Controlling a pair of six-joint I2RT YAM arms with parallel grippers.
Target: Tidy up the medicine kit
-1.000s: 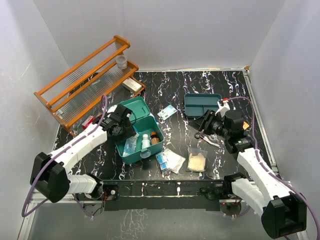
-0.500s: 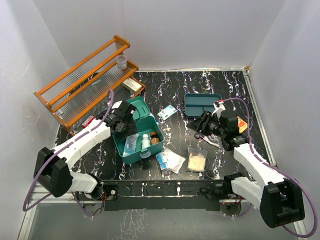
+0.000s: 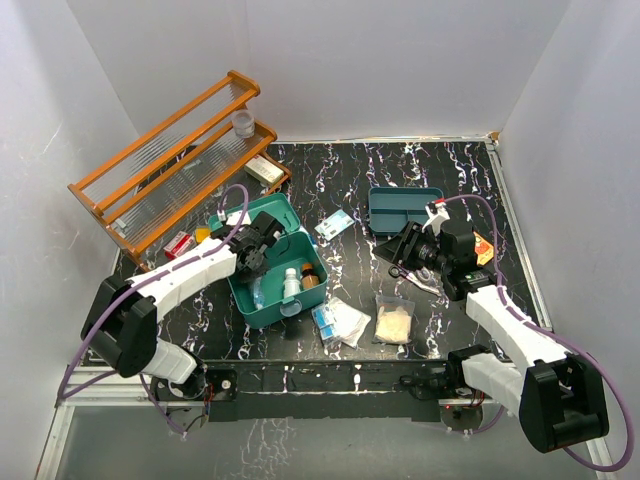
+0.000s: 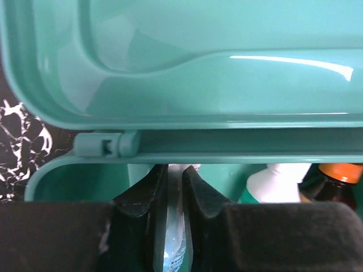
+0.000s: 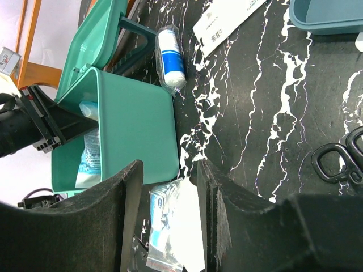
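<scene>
While the medicine kit (image 3: 280, 215) is seen open at centre left of the top view, a clear packet (image 4: 173, 238) is pinched inside it by the left gripper (image 4: 174, 187); the right gripper (image 5: 169, 167) is held spread and empty above the table (image 3: 350, 190) at centre right.

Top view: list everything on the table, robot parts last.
medicine kit: one, teal, open, left-centre
white bottle: one, white, inside kit
amber bottle: one, brown, inside kit
clear packet: one, clear, inside kit
rack: one, orange, far left
tray: one, dark teal, right-centre
card: one, white, between kit and tray
bags: two, clear, in front of kit
scissors: one, black, by right arm
left gripper: black, shut on clear packet
right gripper: black, open, near tray
</scene>
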